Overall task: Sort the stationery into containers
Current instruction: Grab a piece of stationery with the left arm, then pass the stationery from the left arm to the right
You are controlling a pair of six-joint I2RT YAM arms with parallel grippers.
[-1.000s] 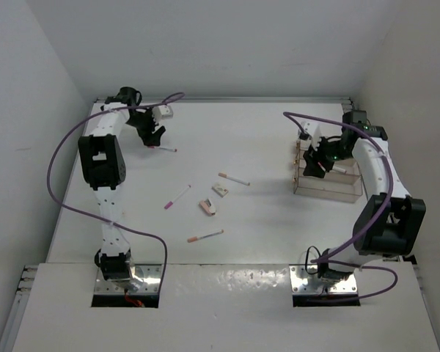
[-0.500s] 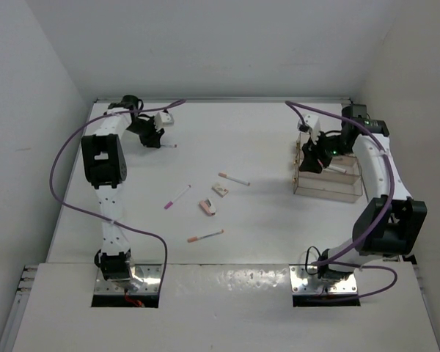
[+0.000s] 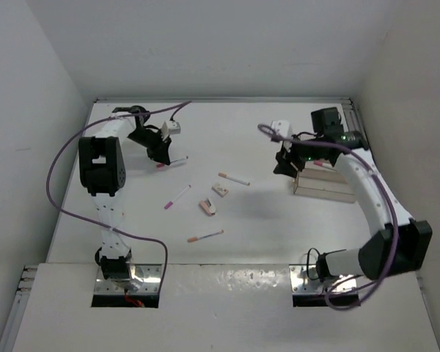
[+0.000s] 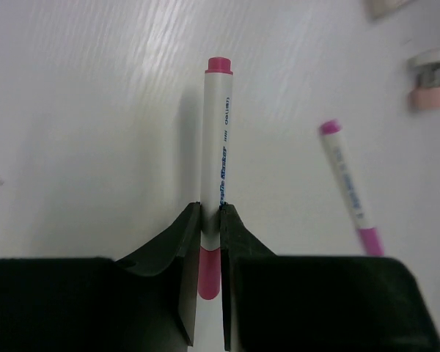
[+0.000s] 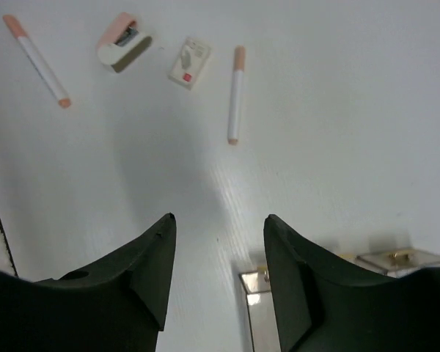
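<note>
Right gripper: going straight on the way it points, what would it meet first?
Probably the bare table, just short of the orange-capped white pen lying in line with the open right gripper; depth is unclear.

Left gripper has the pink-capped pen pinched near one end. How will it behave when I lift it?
The pen looks thin and stiff, so it should lift without bending. The left gripper pinches it near one end, so the long free part may droop. Its smooth round barrel would probably roll if released.
</note>
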